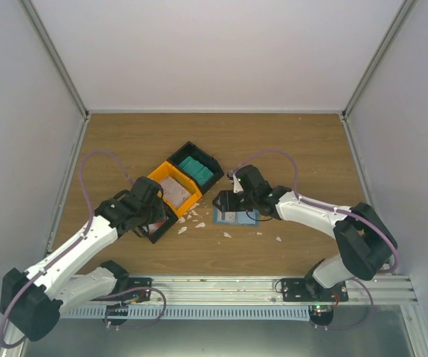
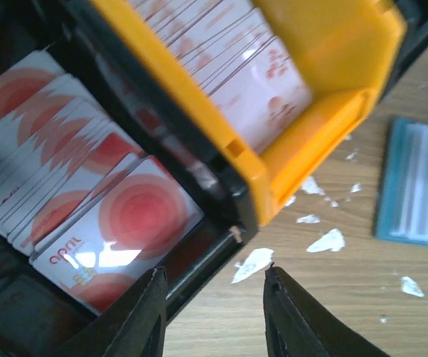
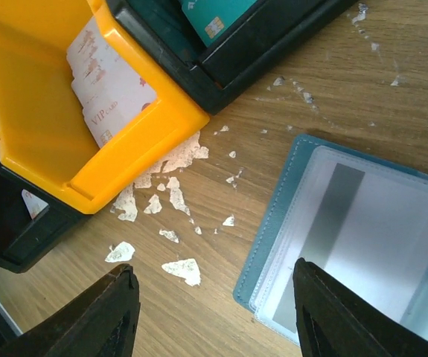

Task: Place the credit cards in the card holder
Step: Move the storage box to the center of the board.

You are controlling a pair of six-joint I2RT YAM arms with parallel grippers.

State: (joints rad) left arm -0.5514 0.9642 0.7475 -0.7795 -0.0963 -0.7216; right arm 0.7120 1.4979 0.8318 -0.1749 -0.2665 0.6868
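The credit cards stand in stacks in a three-part bin: teal ones (image 1: 196, 170) at the far end, whitish ones (image 1: 173, 191) in the orange middle part, white ones with red circles (image 2: 87, 193) in the near black part. The slate-blue card holder (image 1: 235, 218) lies open on the table right of the bin, its clear sleeves up (image 3: 362, 230). My left gripper (image 1: 156, 221) is open and empty, over the near black compartment's edge (image 2: 214, 297). My right gripper (image 1: 223, 204) is open and empty above the holder's left edge (image 3: 214, 312).
The black-and-orange bin (image 1: 191, 197) sits diagonally at the table's middle. Small white scraps (image 1: 191, 217) lie on the wood between the bin and the holder; they also show in the right wrist view (image 3: 184, 269). Grey walls close three sides.
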